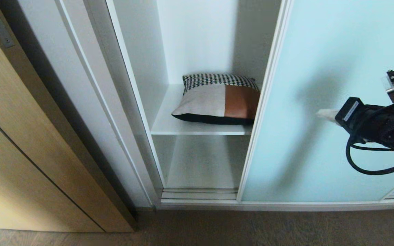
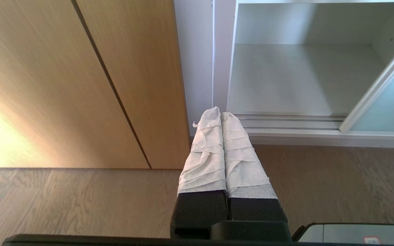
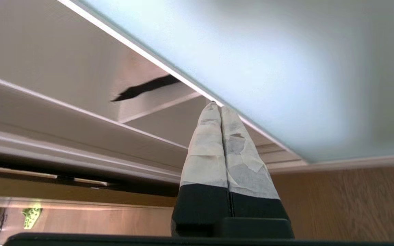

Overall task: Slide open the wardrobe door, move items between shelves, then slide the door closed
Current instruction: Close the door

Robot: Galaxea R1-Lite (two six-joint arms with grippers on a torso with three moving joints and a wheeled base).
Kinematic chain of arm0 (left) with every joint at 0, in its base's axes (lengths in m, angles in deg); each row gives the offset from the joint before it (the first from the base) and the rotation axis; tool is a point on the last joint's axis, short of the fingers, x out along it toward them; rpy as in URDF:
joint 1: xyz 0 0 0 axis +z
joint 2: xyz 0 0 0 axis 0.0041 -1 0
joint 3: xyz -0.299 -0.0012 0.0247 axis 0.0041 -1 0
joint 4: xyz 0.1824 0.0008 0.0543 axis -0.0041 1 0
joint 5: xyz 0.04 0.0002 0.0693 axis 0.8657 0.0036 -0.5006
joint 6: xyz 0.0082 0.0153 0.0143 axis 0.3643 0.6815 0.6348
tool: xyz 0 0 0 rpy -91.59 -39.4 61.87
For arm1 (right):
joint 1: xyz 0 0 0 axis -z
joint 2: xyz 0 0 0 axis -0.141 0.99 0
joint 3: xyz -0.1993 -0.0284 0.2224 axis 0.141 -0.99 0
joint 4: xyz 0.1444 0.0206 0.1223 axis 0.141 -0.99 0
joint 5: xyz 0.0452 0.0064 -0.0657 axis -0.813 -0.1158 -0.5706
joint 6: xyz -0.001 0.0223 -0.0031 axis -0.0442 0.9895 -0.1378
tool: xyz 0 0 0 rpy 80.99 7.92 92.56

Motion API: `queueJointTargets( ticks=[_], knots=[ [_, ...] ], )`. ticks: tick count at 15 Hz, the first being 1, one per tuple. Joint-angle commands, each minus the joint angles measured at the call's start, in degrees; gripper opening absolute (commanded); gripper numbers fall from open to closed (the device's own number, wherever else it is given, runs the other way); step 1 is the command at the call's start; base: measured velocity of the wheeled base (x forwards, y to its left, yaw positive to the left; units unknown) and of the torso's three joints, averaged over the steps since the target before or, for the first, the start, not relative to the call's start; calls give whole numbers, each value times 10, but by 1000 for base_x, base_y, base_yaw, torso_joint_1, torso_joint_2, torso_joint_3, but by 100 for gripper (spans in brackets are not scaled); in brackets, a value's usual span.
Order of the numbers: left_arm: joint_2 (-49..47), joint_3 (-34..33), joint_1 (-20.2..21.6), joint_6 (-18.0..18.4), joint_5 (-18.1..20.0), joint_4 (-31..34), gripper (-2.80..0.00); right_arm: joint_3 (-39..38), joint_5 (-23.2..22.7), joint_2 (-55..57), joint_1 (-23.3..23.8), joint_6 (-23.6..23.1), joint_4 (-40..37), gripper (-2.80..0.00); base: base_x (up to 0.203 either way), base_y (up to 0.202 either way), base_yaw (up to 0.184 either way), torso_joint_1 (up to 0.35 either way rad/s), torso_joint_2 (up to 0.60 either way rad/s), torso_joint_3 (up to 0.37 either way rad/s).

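Right gripper [image 1: 322,113]: at the right edge of the head view, reaching in from the right in front of the sliding wardrobe door [image 1: 323,102]. Its jaws are pressed together and empty, the white-wrapped tips pointing left toward the glass; whether they touch the panel cannot be told.
Right wrist view: the wrapped fingers [image 3: 207,150] lie flat against each other, the tips near the door's pale frame edge.
Left gripper [image 2: 221,114]: outside the head view; in the left wrist view its jaws are closed tight on nothing, pointing at the wardrobe's bottom track above the wood floor [image 2: 80,201].
Sliding wardrobe door: fills the right half of the head view, drawn aside so the wardrobe stands open at centre.
Cushion [image 1: 219,99]: centre of the head view, lying on the upper white shelf [image 1: 169,126], its right side hidden behind the door frame.
Lower shelf [image 1: 204,164]: centre, below the cushion's shelf.
Tan wood door [image 1: 22,136]: left side of the head view.
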Motion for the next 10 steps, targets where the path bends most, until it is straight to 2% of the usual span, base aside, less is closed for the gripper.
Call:
queueJointTargets(
  ticks=[1,10],
  knots=[
    [-1,0,0,0,0,0,-280,-13,-1,-36,5,2,2,-280,0,0,0,0,0,0],
    [-1,0,0,0,0,0,-280,-26,-1,-63,23,-2,2,-280,0,0,0,0,0,0]
  ],
)
